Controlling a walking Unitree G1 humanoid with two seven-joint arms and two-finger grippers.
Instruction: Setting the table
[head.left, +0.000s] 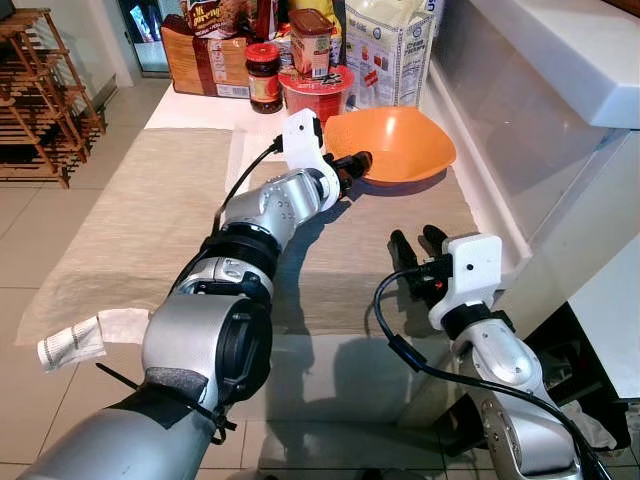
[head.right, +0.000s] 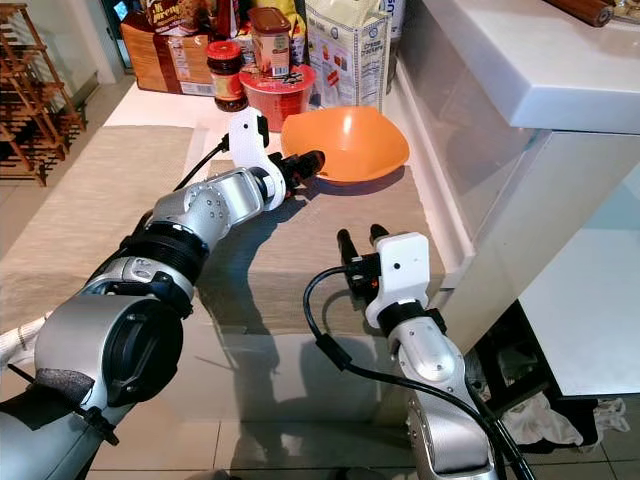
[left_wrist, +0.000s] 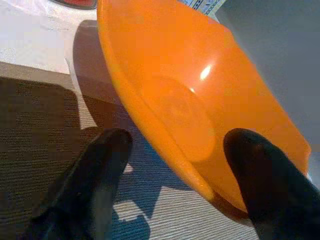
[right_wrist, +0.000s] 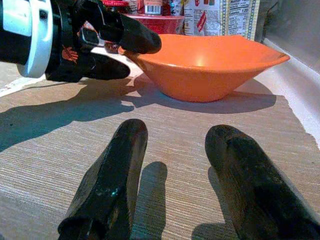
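Beige table mat under both arms, orange bowl at its far edge, left arm extended forward, left gripper fingers parted, straddling bowl rim, right gripper released, hovering low above mat, near bowl

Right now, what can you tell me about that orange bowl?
The orange bowl is wide, shallow and glossy, plastic by its look, and empty. It sits upright at the far end of a beige table runner, before some food packages. The left gripper is open, one finger above the bowl's near rim and one below.
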